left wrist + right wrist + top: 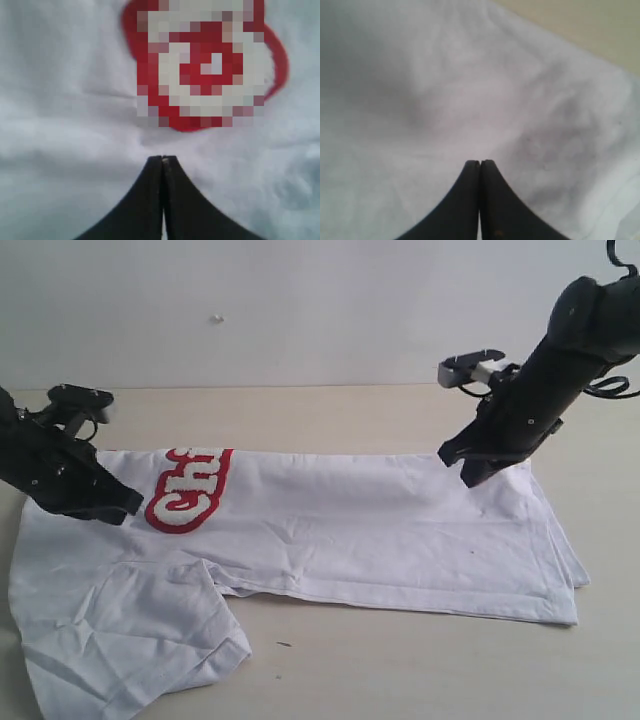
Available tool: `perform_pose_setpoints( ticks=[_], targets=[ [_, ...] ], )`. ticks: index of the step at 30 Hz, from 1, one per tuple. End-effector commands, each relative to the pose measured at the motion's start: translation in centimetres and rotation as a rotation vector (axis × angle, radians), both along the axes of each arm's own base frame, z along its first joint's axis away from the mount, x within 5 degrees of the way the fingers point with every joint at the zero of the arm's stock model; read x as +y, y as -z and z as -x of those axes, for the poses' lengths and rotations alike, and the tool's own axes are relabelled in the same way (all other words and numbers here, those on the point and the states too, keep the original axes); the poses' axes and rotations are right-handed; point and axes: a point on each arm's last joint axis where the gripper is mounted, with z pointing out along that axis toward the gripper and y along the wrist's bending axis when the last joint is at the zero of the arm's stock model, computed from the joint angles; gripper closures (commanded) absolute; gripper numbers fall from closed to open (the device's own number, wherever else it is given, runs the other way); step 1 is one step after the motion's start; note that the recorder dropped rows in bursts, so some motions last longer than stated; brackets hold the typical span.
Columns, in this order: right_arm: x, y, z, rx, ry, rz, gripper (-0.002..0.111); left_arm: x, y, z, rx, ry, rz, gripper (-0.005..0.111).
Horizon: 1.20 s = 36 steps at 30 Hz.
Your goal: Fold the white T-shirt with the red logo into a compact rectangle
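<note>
Lying half-folded on the tabletop (330,420), the white T-shirt (380,530) shows its red logo (190,492) beside the left gripper (128,506), clenched empty; the right gripper (470,476), also clenched empty, hangs over the hem end.

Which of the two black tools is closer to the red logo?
The left tool, shut, its tip just beside the logo on the shirt. The right tool is at the plain white far end.

place: lab-like test bench | evidence: bare beige tabletop (400,660); blank white wall (300,300)
</note>
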Motion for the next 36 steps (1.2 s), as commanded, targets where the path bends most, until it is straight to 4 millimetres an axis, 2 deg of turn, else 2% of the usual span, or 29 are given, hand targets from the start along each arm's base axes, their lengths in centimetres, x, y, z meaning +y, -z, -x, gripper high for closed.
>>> perform_pose_setpoints(
  ticks=[1,5,8,13,17,19,24,26,33,34,36],
  targets=[
    [-0.7,2.7,0.3,0.102,0.053,0.07,0.108,-1.7,0.6,1.8,0.131,0.166,-0.007,0.107],
    [-0.7,4.8,0.4,0.156,0.052,0.067,0.108,-2.1,1.7,2.9,0.232,0.262,-0.065,0.107],
    [-0.7,5.6,0.4,0.16,0.054,0.069,0.108,-2.0,2.4,3.5,0.293,0.282,-0.07,0.107],
    [-0.7,5.3,0.3,0.151,0.058,0.065,0.108,-1.5,3.7,4.7,0.416,0.354,-0.122,0.107],
    [-0.7,4.6,0.3,0.137,0.058,0.064,0.108,-1.5,3.9,4.9,0.449,0.357,-0.111,0.107],
    [-0.7,3.7,0.2,0.115,0.059,0.064,0.108,-1.6,3.3,4.6,0.404,0.354,-0.118,0.107],
    [-0.3,0.5,0.1,0.038,0.09,0.016,0.108,-1.8,-0.4,3.9,0.207,0.322,-0.114,0.107],
    [-0.1,-0.1,0.3,0.045,0.094,0.0,0.108,-1.8,-1.5,4.0,0.175,0.315,-0.105,0.107],
    [-0.2,0.0,1.5,0.156,0.055,0.013,0.108,-2.3,-1.8,5.5,0.164,0.323,-0.052,0.107],
    [-0.7,0.5,2.0,0.151,0.072,0.071,0.108,-3.0,-1.8,5.9,0.165,0.366,-0.064,0.107],
    [-2.0,0.8,2.0,0.015,0.198,0.167,0.108,-4.6,-1.7,6.5,0.15,0.435,-0.091,0.107]
  ],
)
